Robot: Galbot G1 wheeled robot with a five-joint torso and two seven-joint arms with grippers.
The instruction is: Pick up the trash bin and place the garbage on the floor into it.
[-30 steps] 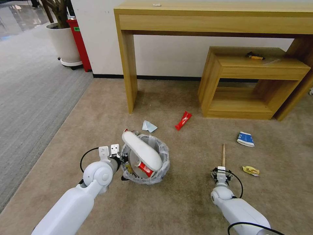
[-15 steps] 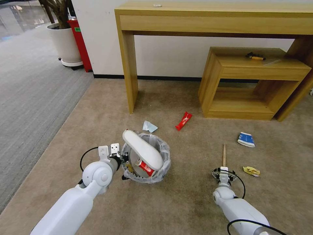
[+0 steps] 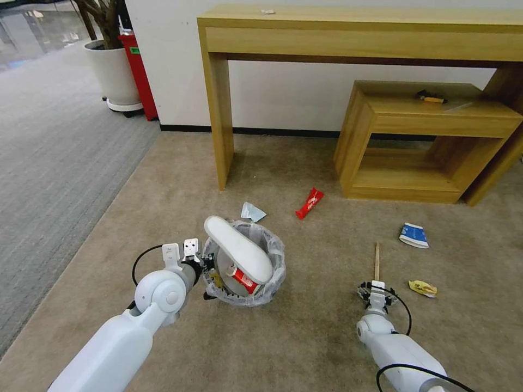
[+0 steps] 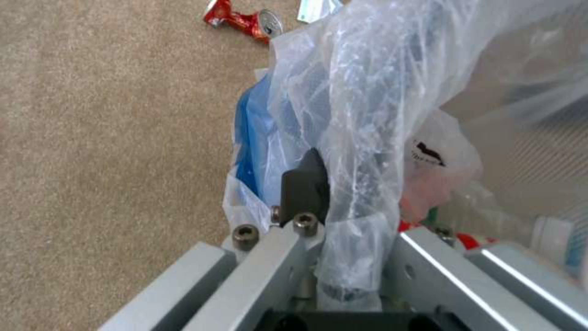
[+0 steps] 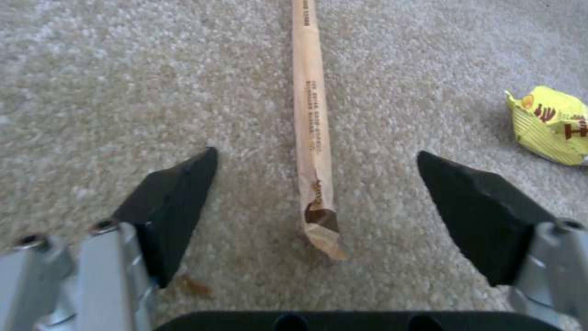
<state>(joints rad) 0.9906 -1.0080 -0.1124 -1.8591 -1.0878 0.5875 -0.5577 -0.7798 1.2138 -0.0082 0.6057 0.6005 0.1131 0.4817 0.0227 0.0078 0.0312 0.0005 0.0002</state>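
- Beige short-pile carpet covers the floor under both arms; to the robot's left it meets a grey striped carpet, and a white wall runs behind.
- At the robot's right, the right gripper hangs low over the beige carpet with its black fingers spread wide and gripping nothing.
- The near end of a long, thin paper sleeve lies on the carpet between those fingers, touching neither; the sleeve runs straight away from the gripper.
- A crumpled yellow wrapper lies near, to the right of the sleeve, and a blue-white carton sits farther off.
- At the robot's left, the left gripper is clenched on the rim of the trash bin, with the crinkled plastic bag bunched between the fingers.
- The bin stands on the beige carpet, just beside the left wrist. A white slipper lies slanted across its mouth, and a crushed red-white cup shows under it.
- Beyond the bin lie a small pale scrap and a red wrapper.
- A wooden table and a low wooden shelf unit stand against the wall; a white plant pot and a red box stand off to the left.
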